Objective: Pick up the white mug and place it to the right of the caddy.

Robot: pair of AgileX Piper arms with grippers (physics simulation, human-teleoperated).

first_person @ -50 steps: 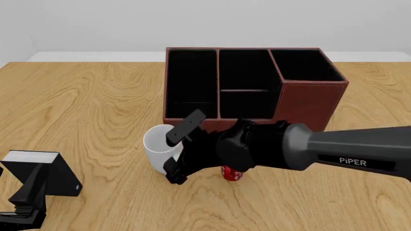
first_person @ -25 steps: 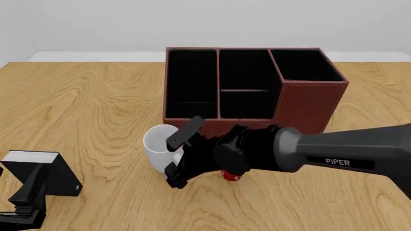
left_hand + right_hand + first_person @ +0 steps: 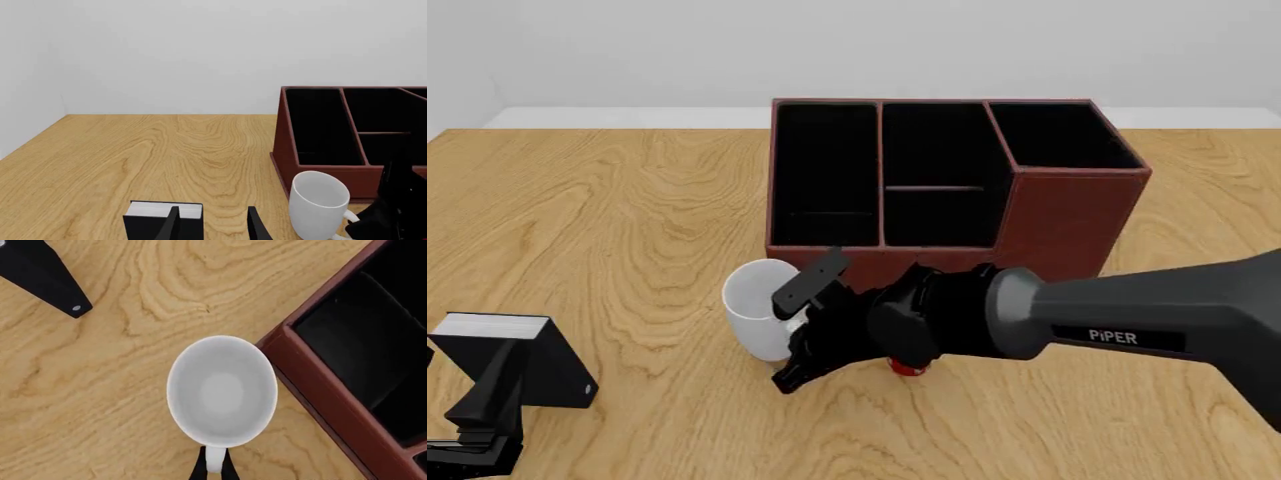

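Observation:
The white mug point(image 3: 751, 308) stands upright on the table just in front of the caddy's point(image 3: 1068, 215) left end. In the right wrist view I look straight down into the mug point(image 3: 222, 390), and my right gripper point(image 3: 214, 471) has its fingertips point(image 3: 199, 470) pressed against both sides of the loop handle point(image 3: 213, 460). In the front view the right gripper point(image 3: 801, 330) comes down on the mug's right side. The left wrist view shows the mug point(image 3: 319, 205) and the caddy point(image 3: 287, 150). My left gripper point(image 3: 474, 425) is open near the front left edge.
A small black box with a grey top point(image 3: 521, 355) sits by my left gripper point(image 3: 212, 227). A red mug point(image 3: 908, 366) is mostly hidden under my right arm point(image 3: 1121, 320). Bare wood lies to the right of the caddy point(image 3: 1214, 200).
My right gripper has come down a little lower onto the mug's handle side. The mug, the caddy and the left arm have stayed where they were.

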